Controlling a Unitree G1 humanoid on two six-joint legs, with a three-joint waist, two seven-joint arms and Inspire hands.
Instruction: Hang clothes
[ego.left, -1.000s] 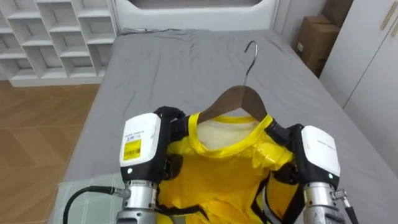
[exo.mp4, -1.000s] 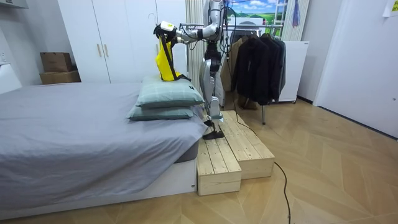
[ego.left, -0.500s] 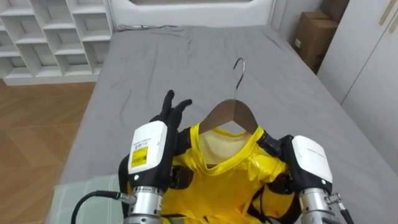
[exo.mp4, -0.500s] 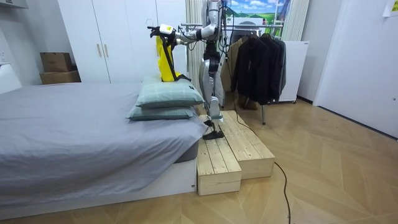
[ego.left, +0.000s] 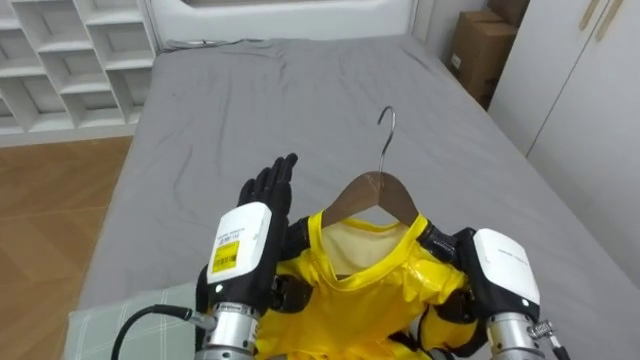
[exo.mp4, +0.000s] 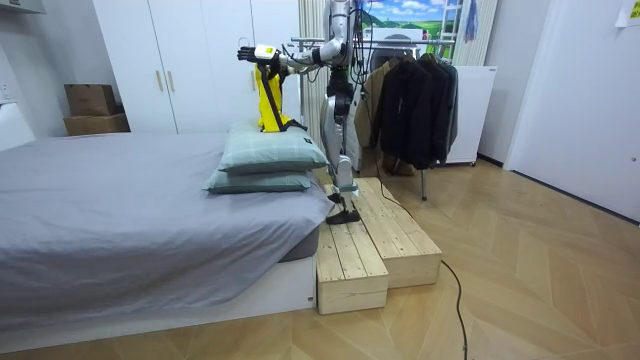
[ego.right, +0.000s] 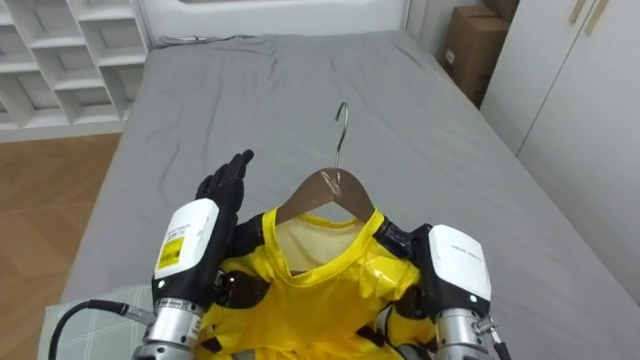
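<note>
- Left eye view: the shirt (ego.left: 355, 295) is held up over the bed (ego.left: 250, 90), near the bed's end closest to the robot. It is already on the hanger (ego.left: 375, 192), with the collar round the wooden shoulders and the hook (ego.left: 386, 125) upright above the bed's middle. The left hand (ego.left: 266, 195) is over the bed with its fingers straight and free, holding nothing. The right hand (ego.left: 470, 260) is sunk into the cloth on the bed's right side. It grips the shirt.
- Room view: the robot stands on a wooden platform (exo.mp4: 370, 240) against the bed, beside the bed's pillows (exo.mp4: 270, 155). Both arms reach over the pillows, and the shirt hangs down above them. The rack (exo.mp4: 423, 185), full of dark clothes, is behind the robot, on the far side of the platform from the bed.
- Right eye view: the hanger's neck rises clear of the collar and the hook is bare, touching nothing. A box (ego.right: 470, 45) stands off the bed's far right corner.
- Step in hand, as I judge it: dressing the hanger looks finished, and the loaded hanger is up and ready to be carried.
- Next move, as I judge it: the free left hand should take a firm hold near the hook. The robot must then turn away from the bed towards the rack. The hook has to stay upright so that it can catch the rail between the clothes already there.
</note>
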